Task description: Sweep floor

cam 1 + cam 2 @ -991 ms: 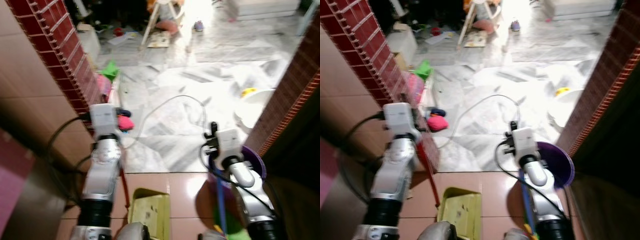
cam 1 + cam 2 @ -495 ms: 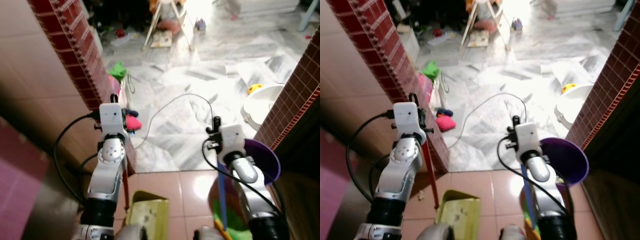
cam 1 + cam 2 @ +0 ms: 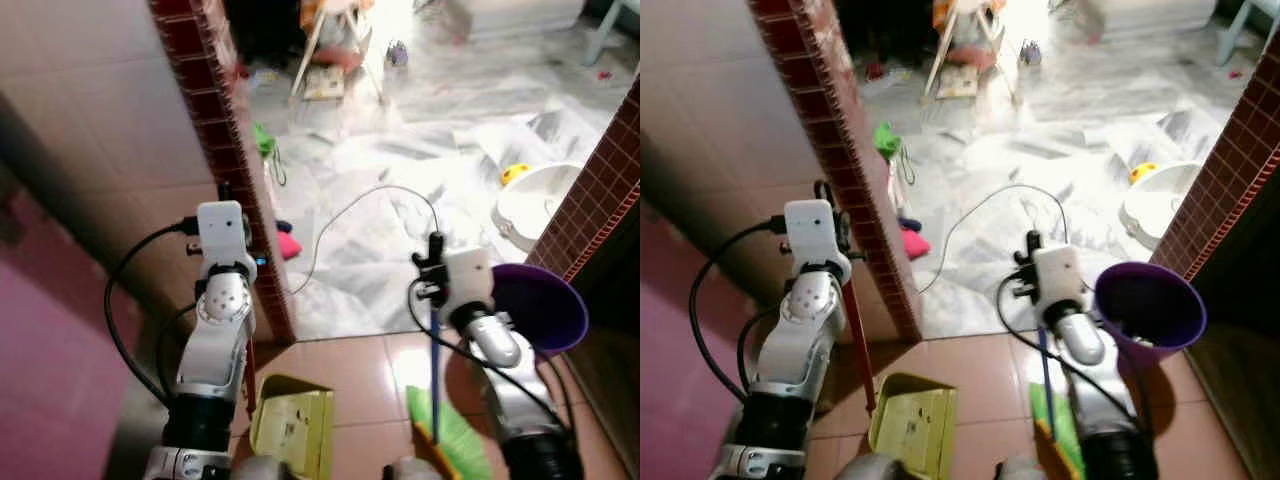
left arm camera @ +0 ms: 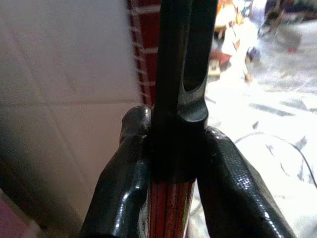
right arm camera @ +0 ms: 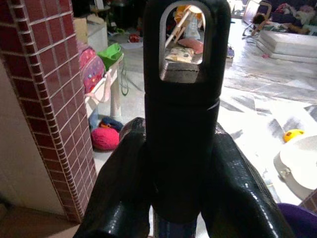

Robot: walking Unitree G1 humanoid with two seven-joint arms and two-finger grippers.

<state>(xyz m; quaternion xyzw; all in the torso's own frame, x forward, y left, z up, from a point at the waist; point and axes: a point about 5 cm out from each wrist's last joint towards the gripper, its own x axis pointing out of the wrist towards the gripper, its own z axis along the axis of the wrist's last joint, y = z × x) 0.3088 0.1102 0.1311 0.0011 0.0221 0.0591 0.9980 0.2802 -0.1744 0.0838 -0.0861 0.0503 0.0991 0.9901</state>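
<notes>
Inventory of what you have before you:

1. Left gripper (image 4: 171,163): fingers closed on the black grip of the dustpan handle (image 3: 857,340), a red rod running down from your left arm.
2. Dustpan (image 3: 911,424): yellow-green, resting on the pink tile floor (image 3: 345,365) near your feet, below the left arm, with a few dark specks in its tray.
3. Right gripper (image 5: 181,168): fingers closed on the black end of the broom handle (image 3: 434,365), which has a hanging slot at its tip; the blue shaft drops from your right arm.
4. Broom (image 3: 455,432): green bristles with an orange edge, down on the pink tiles at the near right, just beside your right forearm.
5. Purple bucket (image 3: 1150,303): near right, against the right-hand brick wall (image 3: 605,180).
6. Brick-edged wall (image 3: 235,170): on your left, dark red tiles on its end, just beyond the left arm.
7. Marble floor (image 3: 380,260): white, beyond the pink tiles, brightly lit.
8. Cable (image 3: 345,215): thin, looping across the marble.
9. Pink bundle (image 3: 914,243): on the marble, at the foot of the left wall.
10. White basin (image 3: 530,200): far right, with a yellow toy (image 3: 514,173) just beside it.
11. Far clutter: a white-legged chair, a pink cushion and a white mattress.
</notes>
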